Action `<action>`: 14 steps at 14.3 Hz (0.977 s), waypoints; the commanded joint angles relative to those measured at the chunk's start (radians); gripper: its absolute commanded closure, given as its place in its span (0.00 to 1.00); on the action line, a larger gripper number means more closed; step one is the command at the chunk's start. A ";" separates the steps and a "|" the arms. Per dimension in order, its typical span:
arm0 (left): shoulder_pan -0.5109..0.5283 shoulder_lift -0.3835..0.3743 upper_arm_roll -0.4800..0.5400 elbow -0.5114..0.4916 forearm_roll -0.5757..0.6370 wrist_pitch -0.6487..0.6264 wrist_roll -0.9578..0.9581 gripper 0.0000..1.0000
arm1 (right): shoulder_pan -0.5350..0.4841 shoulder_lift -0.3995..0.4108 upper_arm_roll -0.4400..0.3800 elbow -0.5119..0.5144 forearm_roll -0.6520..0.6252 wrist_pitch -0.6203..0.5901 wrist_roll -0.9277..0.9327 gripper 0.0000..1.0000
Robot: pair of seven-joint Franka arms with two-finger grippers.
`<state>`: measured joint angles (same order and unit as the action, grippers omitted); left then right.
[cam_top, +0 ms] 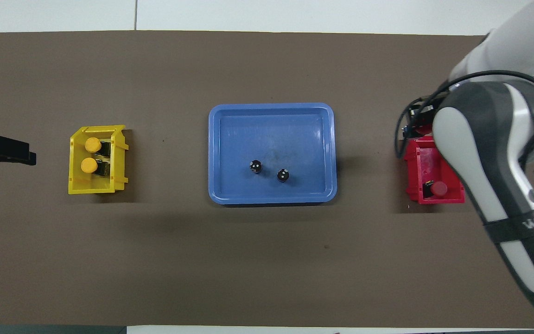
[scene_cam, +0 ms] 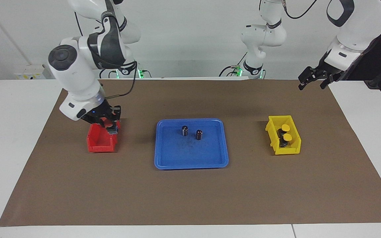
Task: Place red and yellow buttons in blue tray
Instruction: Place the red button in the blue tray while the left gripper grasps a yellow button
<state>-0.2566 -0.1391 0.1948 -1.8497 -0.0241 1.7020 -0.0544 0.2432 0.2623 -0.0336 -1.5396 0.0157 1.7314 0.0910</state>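
Fingers of the right gripper [scene_cam: 111,128] are seen clamped together on a red button [scene_cam: 113,127], which is held in the air over the red bin [scene_cam: 100,145] at the right arm's end of the brown mat [scene_cam: 190,198]. In the overhead view this gripper is largely hidden by its own arm. A second red button [cam_top: 438,188] is seen lying inside the red bin, at the end nearer to the robots.

The left gripper [scene_cam: 310,86] is held up over the edge of the mat at the left arm's end, and its fingers are spread apart with nothing between them. That arm is starting to move.

Two yellow buttons [scene_cam: 286,132] are seen side by side in the yellow bin [scene_cam: 288,150], which is set toward the left arm's end.

The blue tray [scene_cam: 190,164] is placed at the middle of the mat, between the two bins and well apart from each. No button is seen in it; only two dark cylinders [scene_cam: 192,132] are stood upright there, near each other, in the half nearer to the robots.
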 commanded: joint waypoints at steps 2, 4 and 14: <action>-0.029 -0.086 -0.037 -0.248 0.016 0.181 -0.030 0.03 | 0.131 0.194 -0.003 0.214 -0.011 -0.010 0.195 0.97; -0.032 -0.076 -0.037 -0.304 0.015 0.250 -0.018 0.03 | 0.177 0.276 -0.002 0.248 -0.010 0.029 0.257 0.96; -0.010 0.131 -0.034 -0.344 0.015 0.531 0.042 0.05 | 0.222 0.313 0.004 0.101 0.003 0.293 0.308 0.88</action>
<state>-0.2782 -0.0380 0.1579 -2.1972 -0.0236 2.1798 -0.0369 0.4552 0.5995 -0.0322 -1.3748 0.0146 1.9746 0.3757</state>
